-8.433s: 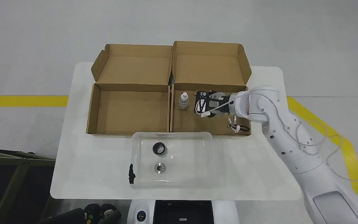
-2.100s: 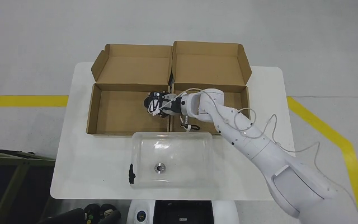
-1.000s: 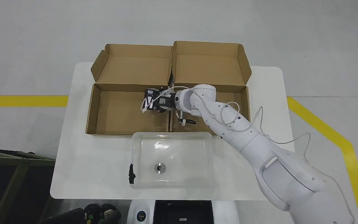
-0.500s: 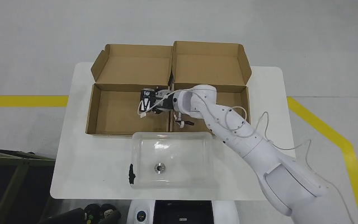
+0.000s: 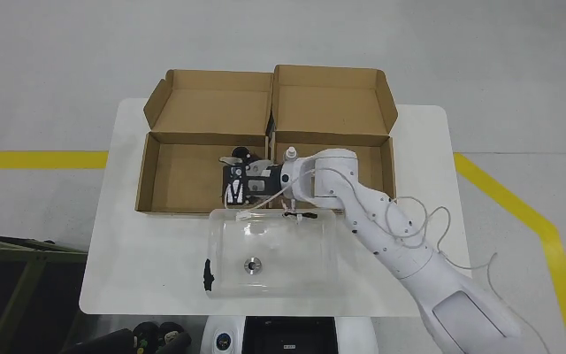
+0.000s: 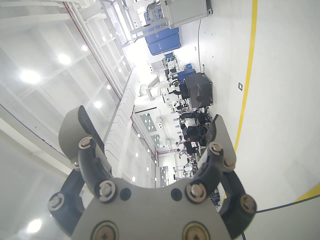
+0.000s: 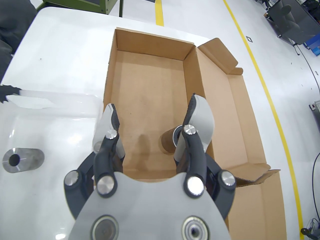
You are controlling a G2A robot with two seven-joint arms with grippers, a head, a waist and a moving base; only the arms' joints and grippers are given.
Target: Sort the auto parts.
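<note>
A black ring-shaped part (image 5: 236, 155) (image 7: 172, 138) lies on the floor of the left cardboard box (image 5: 181, 177) (image 7: 147, 83), at its right end. My right gripper (image 5: 237, 183) (image 7: 153, 116) hangs open just over that end, near the box's front wall, with the ring beside one fingertip and nothing between the fingers. A short metal cylinder (image 5: 252, 263) (image 7: 22, 159) with a centre hole sits in the clear plastic tray (image 5: 305, 257) (image 7: 50, 126) in front of the boxes. My left gripper (image 6: 150, 123) is open and empty, pointing level out into the room.
The right cardboard box (image 5: 364, 152) stands next to the left one, both with lids folded back, and the right arm crosses over it. A small black piece (image 5: 208, 276) sits at the tray's left rim. White tabletop (image 5: 133, 257) lies bare on both sides.
The right gripper has let go of the black ring, which now lies in the left box. The gripper has drawn back toward the box's front wall and the tray.
</note>
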